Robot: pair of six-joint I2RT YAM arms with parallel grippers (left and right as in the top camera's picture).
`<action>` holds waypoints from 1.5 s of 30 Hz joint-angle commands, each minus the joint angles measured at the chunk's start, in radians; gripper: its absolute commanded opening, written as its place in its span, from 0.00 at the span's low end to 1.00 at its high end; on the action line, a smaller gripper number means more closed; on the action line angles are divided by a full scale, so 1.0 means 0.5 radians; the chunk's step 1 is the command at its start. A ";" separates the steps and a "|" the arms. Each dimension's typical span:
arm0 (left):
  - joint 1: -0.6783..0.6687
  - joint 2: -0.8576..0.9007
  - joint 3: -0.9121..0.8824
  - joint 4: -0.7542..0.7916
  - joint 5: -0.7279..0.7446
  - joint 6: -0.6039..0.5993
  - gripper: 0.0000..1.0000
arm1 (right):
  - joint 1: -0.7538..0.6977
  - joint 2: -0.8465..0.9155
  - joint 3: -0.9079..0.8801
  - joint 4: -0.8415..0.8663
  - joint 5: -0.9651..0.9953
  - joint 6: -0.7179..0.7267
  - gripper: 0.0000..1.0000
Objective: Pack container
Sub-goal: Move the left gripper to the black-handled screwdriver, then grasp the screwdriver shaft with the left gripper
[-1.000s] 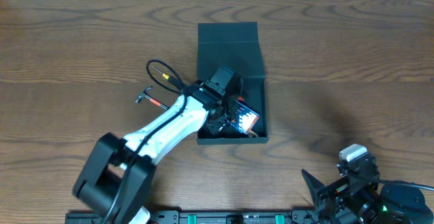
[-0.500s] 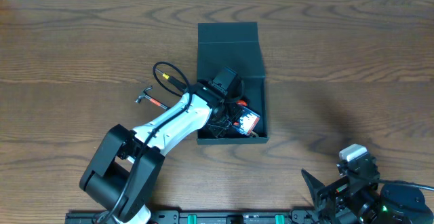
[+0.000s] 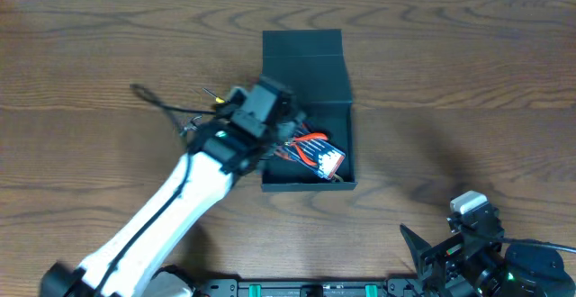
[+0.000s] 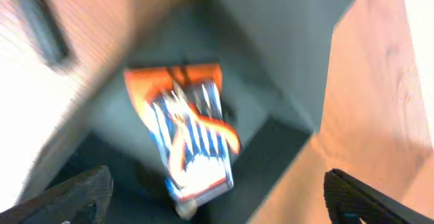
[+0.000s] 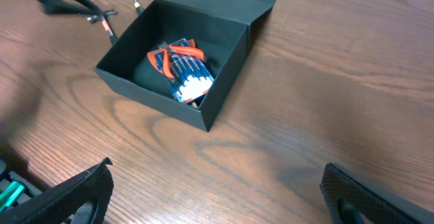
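Container (image 3: 306, 185) sits open just toward 12 o'clock of the middle of the wooden table (image 3: 468, 81); its flap lid (image 3: 304, 67) is thrown back on the 12 o'clock side. A blue flat pack (image 3: 322, 157) with white and orange-red contents lies on the box floor, toward the 4 o'clock corner.

The left gripper (image 3: 274, 115) hangs over the 9 to 10 o'clock edge of the box, with its white arm running away toward 7 o'clock. The left wrist view is blurred, yet it shows the two dark fingers (image 4: 68, 197) spread wide with nothing between them, and the pack below.

The right gripper (image 5: 217, 187) is raised at 5 o'clock of the table, well apart from the box; its fingers are also spread wide and bare, and it faces the box.

A small tool with a red handle (image 5: 107, 26) lies on the wood just beside the box, on its 9 o'clock side; a thin black cable (image 3: 157, 103) trails farther out the same way.
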 commanded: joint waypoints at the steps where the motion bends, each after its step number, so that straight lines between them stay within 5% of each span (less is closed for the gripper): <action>1: 0.143 -0.111 0.026 -0.139 -0.374 0.079 0.98 | -0.016 -0.007 0.000 -0.001 0.000 0.026 0.99; 5: 0.419 -0.153 0.026 -0.365 -0.372 0.105 0.99 | -0.016 -0.007 0.000 -0.001 0.000 0.026 0.99; 14: 0.912 0.182 0.092 -0.478 0.101 0.572 0.99 | -0.016 -0.007 0.000 -0.001 0.000 0.026 0.99; 30: 0.935 0.926 0.263 -0.518 0.396 0.617 1.00 | -0.016 -0.007 0.000 -0.001 0.000 0.026 0.99; 45: 0.934 1.164 0.246 -0.378 0.439 0.617 0.96 | -0.016 -0.007 0.000 -0.001 0.000 0.026 0.99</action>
